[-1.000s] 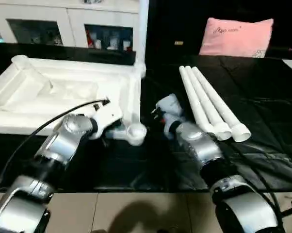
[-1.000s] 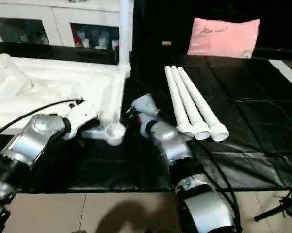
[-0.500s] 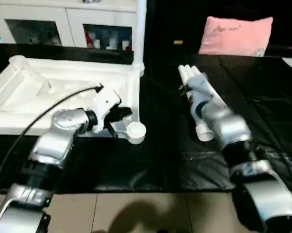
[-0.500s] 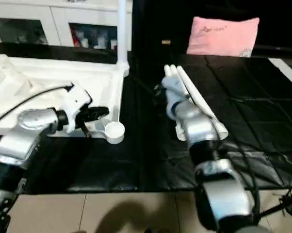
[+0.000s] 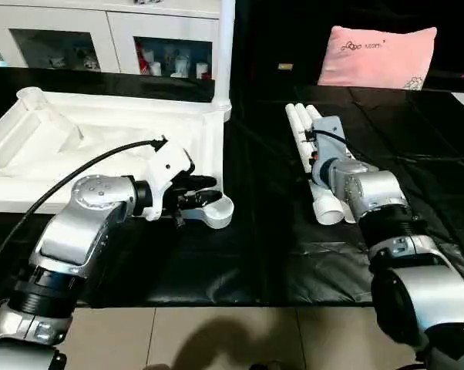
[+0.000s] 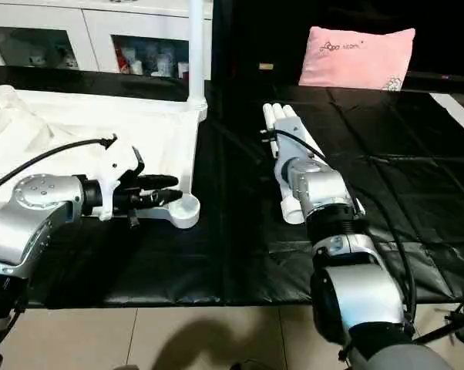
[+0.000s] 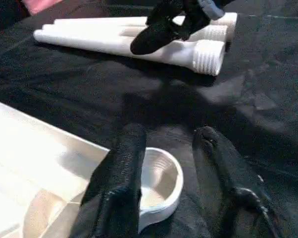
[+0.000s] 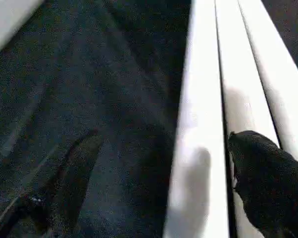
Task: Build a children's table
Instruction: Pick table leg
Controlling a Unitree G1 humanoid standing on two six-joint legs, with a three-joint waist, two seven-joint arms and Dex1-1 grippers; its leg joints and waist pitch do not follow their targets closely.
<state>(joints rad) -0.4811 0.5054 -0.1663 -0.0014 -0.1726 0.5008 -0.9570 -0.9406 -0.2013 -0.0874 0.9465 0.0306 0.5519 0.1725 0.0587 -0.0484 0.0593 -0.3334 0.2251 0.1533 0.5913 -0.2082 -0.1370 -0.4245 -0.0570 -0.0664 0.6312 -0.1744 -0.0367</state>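
**Left eye view.** Changed from a second ago: right arm, then at mid-mat beside the socket, now out over the loose legs; left arm turned to aim along the table's near edge. Upside-down white plastic table top [image 5: 213,146] with ribbed underside, flat on the black mat [image 5: 255,254] to the robot's left. Fourth white tube leg [image 5: 225,54] already upright in the far corner. Left gripper [image 5: 209,191] level with the round corner socket [image 5: 219,212] at the near corner. Three loose white tube legs [image 5: 305,127] side by side under the right arm, long axes running away from the robot, collared ends nearest it.

**Left wrist view.** Left gripper [image 7: 169,173] spread, one finger over the socket's [image 7: 159,181] rim, the other just beside it, nothing pinched. Threaded ends of the legs [image 7: 208,57] plain beyond.

**Right wrist view.** Right gripper [image 8: 188,173] spread astride the nearest tube [image 8: 198,99], one finger [image 8: 268,178] above the neighbouring tube, the other over the mat; not yet closed.

**Handling, as judged.** Probably hollow, light, stiff and smooth, so apt to roll or slip. Best taken across the round shaft near mid-length, clear of the thread, then tipped upright, threaded end down toward the socket.
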